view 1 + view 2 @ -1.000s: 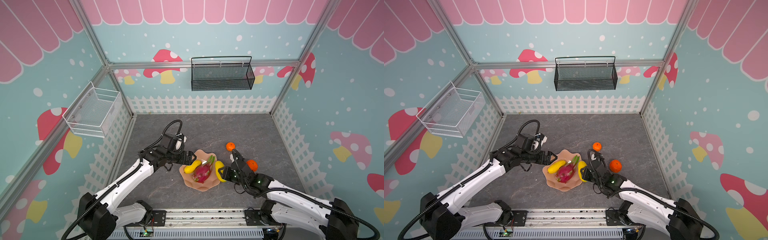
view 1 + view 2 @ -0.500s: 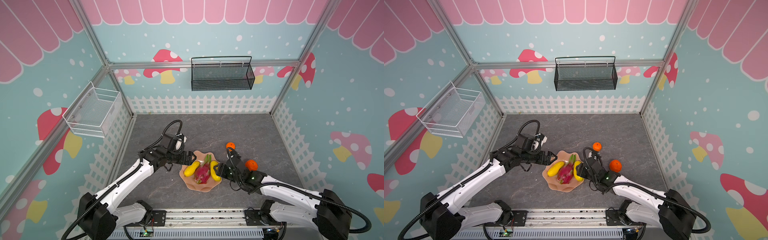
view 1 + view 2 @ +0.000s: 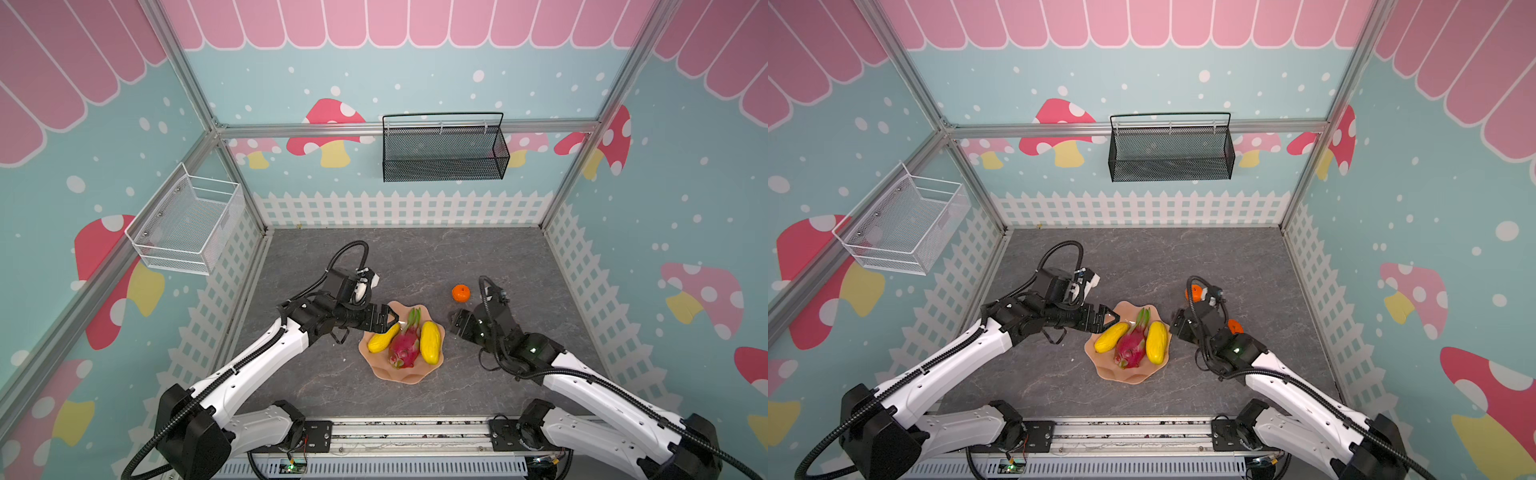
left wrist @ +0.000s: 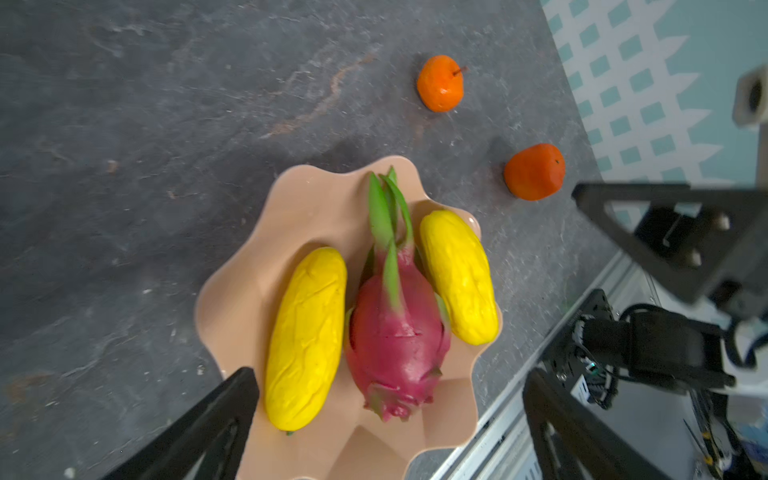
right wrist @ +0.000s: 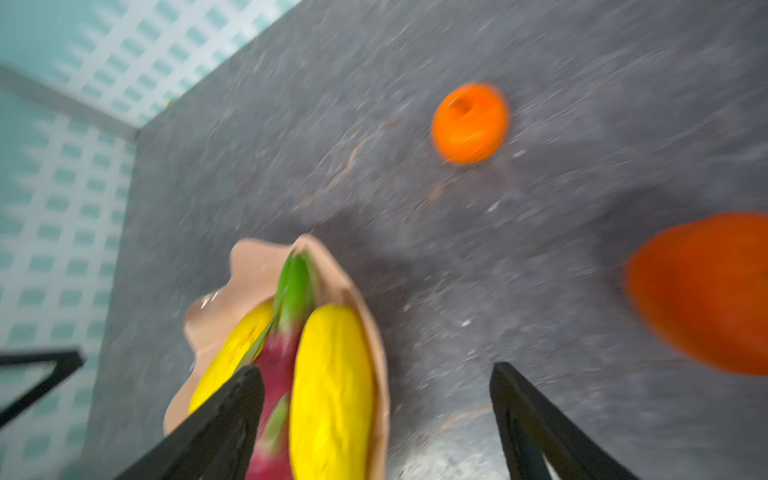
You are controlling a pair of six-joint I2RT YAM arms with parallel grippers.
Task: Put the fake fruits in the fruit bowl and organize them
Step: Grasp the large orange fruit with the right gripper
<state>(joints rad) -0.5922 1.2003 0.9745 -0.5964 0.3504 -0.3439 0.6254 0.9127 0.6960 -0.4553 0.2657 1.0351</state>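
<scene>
Oranges both sit on the table (image 3: 415, 257) right of the bowl (image 3: 399, 376), outside it. My right hand (image 3: 454, 323), wide and empty, points left toward the bowl. The bigger orange (image 4: 535, 171) lies just right of it, the smaller orange (image 3: 460, 293) on its far side. My left hand (image 3: 388, 324), also wide, is farther off.

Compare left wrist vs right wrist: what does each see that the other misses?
Left wrist only: most of the fruit bowl's scalloped rim, the whole dragon fruit in sharp focus, and the base rail.
Right wrist only: the wall corner. The picture is blurred and the bowl is cut off.
Both: a yellow fruit and a second yellow fruit flanking the dragon fruit in the bowl. The smaller orange and larger orange sit loose on the table.
</scene>
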